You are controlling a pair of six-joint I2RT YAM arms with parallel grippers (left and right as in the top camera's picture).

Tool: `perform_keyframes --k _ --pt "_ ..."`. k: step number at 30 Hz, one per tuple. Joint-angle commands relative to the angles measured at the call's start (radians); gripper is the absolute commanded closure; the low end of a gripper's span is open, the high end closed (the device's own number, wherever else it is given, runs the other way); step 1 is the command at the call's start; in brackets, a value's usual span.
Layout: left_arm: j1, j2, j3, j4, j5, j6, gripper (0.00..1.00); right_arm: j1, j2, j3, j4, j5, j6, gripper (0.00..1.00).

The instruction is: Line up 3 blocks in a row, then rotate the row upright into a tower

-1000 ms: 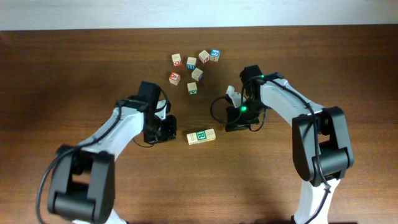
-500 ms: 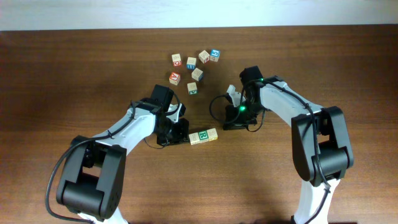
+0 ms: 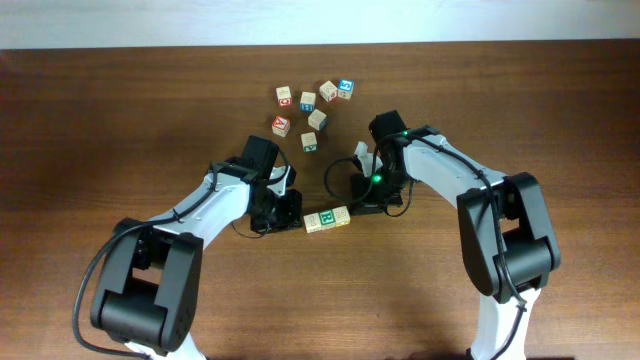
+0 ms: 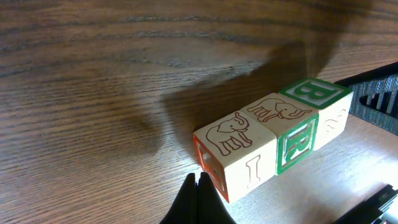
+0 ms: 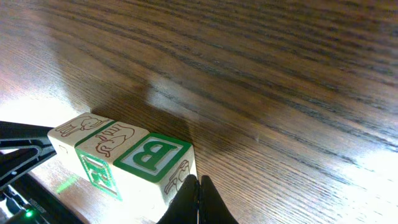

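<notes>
Left gripper [image 4: 198, 185] is pinched shut and empty, tip at the row's end block, maybe touching; shut fingers serve as a pusher, not a clamp; right gripper [image 5: 193, 186] likewise shut, holding nothing, at the green-B end; opp. ends, prob. to swing the row; the 3 blocks [image 3: 326, 219] lie touching in 1 line between both tips; spare cubes [image 3: 312, 108] sit well beyond.

surface: dark wooden table [image 3: 120, 120] | centre: row of three blocks [image 3: 326, 219] | far side: seven loose cubes [image 3: 317, 119]
</notes>
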Motion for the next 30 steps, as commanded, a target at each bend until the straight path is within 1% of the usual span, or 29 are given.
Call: perform_keyframes --k 1,5,12,20,27,30 --pt "-0.003 0.011 -0.005 0.011 -0.011 -0.018 1.0 0.004 -0.003 -0.009 -0.005 0.015 0.025 0.96" --pt "-0.003 0.011 -0.005 0.013 -0.01 -0.018 1.0 0.005 -0.003 -0.009 -0.022 -0.032 0.036 0.96" --pt "-0.003 0.011 -0.005 0.012 -0.01 -0.021 1.0 0.009 -0.003 -0.009 -0.036 -0.045 0.122 0.96" --pt "-0.003 0.011 -0.005 0.013 -0.01 -0.021 1.0 0.075 -0.003 -0.009 -0.028 -0.056 0.121 0.96" --pt "-0.003 0.011 -0.005 0.014 -0.011 -0.018 1.0 0.077 -0.003 -0.009 -0.028 -0.056 0.117 0.96" --pt "-0.002 0.011 -0.005 0.017 -0.011 0.015 1.0 0.077 -0.003 -0.009 -0.028 -0.056 0.103 0.96"
